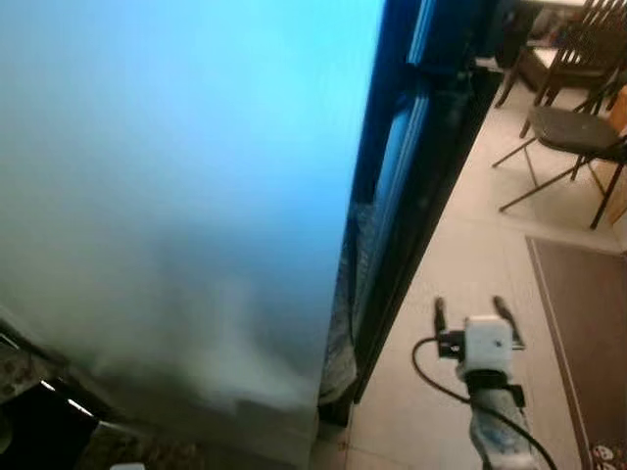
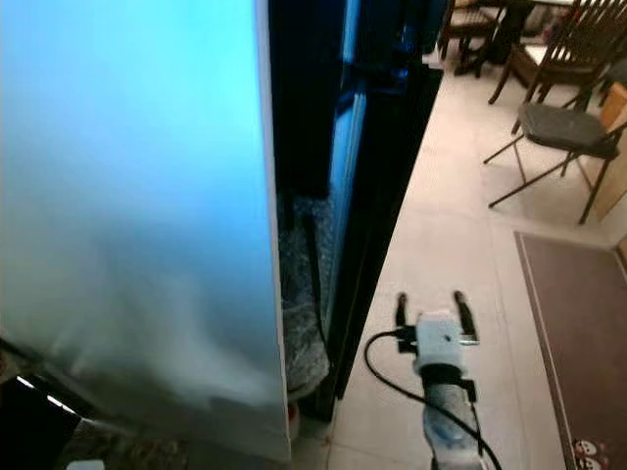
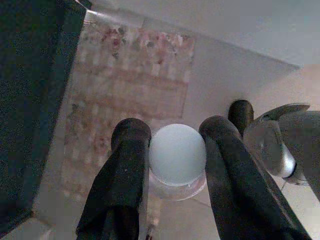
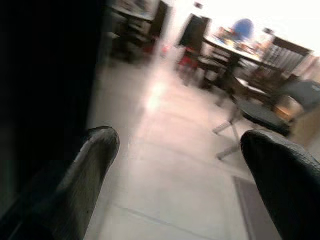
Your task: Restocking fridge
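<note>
While the big pale fridge door (image 1: 176, 196) stands very close to the robot's head, it covers most of the left side in the eye views. Its face glows light blue at the top and turns grey lower down. Just right of the door edge comes the dark body of the fridge (image 2: 377, 196), tall and black, with a thin blue shine running down it. Low in the gap between the door and the fridge there is something speckled and grey, too blurry to name.

In the left wrist view, the left gripper (image 3: 175, 160) is closed on a white bottle cap (image 3: 177, 154). One black finger (image 3: 127, 170) touches each side of the round cap. A clear rim of the bottle (image 3: 192, 190) peeks out under the cap. Behind it lie a patterned rug (image 3: 130, 95) and pale floor.

Right of the fridge, the right gripper (image 2: 429, 315) hangs over the light tile floor (image 2: 451, 235). Its two fingers are spread apart and hold nothing. A black cable (image 2: 387, 367) loops beside its white wrist.

Farther right of the fridge, a folding chair (image 2: 563, 137) stands on the tiles, with wooden chairs (image 2: 578, 49) behind it. A brown mat (image 2: 573, 323) lies at the right edge.
</note>
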Robot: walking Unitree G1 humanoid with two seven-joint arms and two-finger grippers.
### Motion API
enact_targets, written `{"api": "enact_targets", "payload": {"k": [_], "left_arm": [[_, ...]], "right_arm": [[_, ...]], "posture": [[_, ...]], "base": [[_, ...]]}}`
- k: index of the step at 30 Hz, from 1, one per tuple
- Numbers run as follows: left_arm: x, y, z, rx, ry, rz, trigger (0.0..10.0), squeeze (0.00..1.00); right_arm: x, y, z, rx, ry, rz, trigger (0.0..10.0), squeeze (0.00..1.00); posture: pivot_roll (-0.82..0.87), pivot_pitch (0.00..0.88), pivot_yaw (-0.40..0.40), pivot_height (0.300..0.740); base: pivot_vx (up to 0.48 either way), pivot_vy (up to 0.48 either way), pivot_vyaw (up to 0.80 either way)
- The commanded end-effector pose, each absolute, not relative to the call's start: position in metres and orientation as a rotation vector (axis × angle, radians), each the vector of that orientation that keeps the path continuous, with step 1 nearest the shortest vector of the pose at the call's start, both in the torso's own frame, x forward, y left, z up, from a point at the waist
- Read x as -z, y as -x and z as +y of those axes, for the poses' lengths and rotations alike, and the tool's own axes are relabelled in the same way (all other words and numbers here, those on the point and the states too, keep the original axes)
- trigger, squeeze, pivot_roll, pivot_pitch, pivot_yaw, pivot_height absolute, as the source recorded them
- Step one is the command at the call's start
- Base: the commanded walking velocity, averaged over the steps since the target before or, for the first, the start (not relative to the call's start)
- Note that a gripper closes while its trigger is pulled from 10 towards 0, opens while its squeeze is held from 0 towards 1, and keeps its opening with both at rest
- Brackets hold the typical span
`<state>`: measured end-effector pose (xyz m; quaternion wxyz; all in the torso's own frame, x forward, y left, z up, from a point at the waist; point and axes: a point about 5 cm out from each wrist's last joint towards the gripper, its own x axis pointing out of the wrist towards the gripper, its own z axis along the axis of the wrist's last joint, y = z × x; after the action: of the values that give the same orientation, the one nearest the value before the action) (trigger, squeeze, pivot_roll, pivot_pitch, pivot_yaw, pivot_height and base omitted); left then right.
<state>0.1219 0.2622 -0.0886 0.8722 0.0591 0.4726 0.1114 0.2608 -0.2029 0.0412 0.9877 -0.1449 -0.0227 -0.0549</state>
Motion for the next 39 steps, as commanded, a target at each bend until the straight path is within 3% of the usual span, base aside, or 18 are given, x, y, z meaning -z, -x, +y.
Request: {"api": "enact_targets", "payload": {"k": [1, 12, 27, 39], "left_arm": [[0.088, -0.122, 0.263, -0.241, -0.129, 0.984, 10.0, 0.0], [0.089, -0.12, 0.263, -0.248, -0.129, 0.983, 10.0, 0.0], [0.089, -0.121, 0.262, -0.252, -0.127, 0.976, 10.0, 0.0], [0.089, -0.121, 0.262, -0.252, -0.127, 0.975, 10.0, 0.0]], "right_arm": [[-0.058, -0.266, -0.198, 0.084, 0.321, -0.121, 10.0, 0.0], [-0.089, -0.263, -0.151, -0.019, 0.218, -0.156, 10.0, 0.0], [-0.1, -0.265, -0.13, -0.072, 0.094, -0.046, 10.0, 0.0], [-0.102, -0.264, -0.13, -0.083, 0.085, -0.007, 10.0, 0.0]], "posture": [[0.08, 0.0, -0.021, 0.74], [0.08, 0.0, -0.037, 0.74], [0.08, 0.0, -0.046, 0.74], [0.08, 0.0, -0.046, 0.74]], "base": [[0.0, 0.0, 0.0], [0.0, 0.0, 0.0], [0.0, 0.0, 0.0], [0.0, 0.0, 0.0]]}}
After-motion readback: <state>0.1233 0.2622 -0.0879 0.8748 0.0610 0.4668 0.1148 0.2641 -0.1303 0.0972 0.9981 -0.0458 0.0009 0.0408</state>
